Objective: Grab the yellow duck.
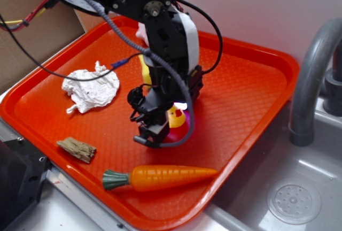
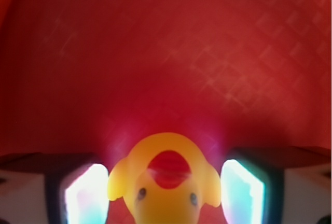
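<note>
The yellow duck (image 1: 178, 118) sits on the orange tray (image 1: 251, 81), mostly hidden behind my arm. In the wrist view the duck (image 2: 165, 182) fills the bottom centre, red beak toward the camera and both dark eyes showing. My gripper (image 1: 173, 113) is lowered over it. Its two glowing pads stand on either side of the duck, the left pad (image 2: 85, 195) and the right pad (image 2: 244, 190) each with only a sliver of gap to the duck's sides. The gripper (image 2: 163, 195) is open around the duck, which rests on the tray.
A crumpled white cloth (image 1: 91, 87) lies at the tray's left. A brown wood piece (image 1: 77, 149) and a toy carrot (image 1: 165, 177) lie near the front edge. A yellow sponge (image 1: 144, 71) is partly hidden behind the arm. A grey sink (image 1: 294, 199) with faucet (image 1: 310, 81) is at right.
</note>
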### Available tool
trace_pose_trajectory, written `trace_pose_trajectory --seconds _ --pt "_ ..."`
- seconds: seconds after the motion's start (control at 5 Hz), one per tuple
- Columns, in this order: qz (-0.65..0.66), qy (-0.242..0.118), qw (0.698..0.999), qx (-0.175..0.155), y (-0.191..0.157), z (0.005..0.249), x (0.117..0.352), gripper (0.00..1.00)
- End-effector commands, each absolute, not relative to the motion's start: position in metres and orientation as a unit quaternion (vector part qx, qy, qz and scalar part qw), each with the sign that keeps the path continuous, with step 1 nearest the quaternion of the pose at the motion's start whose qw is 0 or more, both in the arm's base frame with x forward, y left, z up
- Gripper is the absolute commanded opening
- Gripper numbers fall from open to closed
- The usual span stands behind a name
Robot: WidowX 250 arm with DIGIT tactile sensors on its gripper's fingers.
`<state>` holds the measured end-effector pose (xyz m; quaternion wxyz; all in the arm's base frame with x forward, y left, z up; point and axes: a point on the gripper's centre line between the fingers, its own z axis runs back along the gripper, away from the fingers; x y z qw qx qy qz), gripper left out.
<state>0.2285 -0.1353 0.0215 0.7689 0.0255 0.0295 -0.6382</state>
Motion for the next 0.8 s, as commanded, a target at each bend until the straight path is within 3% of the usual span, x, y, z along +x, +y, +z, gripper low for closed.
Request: trace_pose_trajectory --seconds 0.0,0.2,0.4,0.6 --pt "-0.54 -0.011 0.84 0.041 -0.131 0.038 0.224 0.0" --pt "-0.429 -0.022 0.899 0.083 -0.096 0.083 0.242 0.0" --pt "-0.314 -0.003 0.947 0.067 -0.07 0.113 0.245 0.0" --pt "-0.194 0.013 0.978 0.074 -0.044 0.149 0.23 0.0"
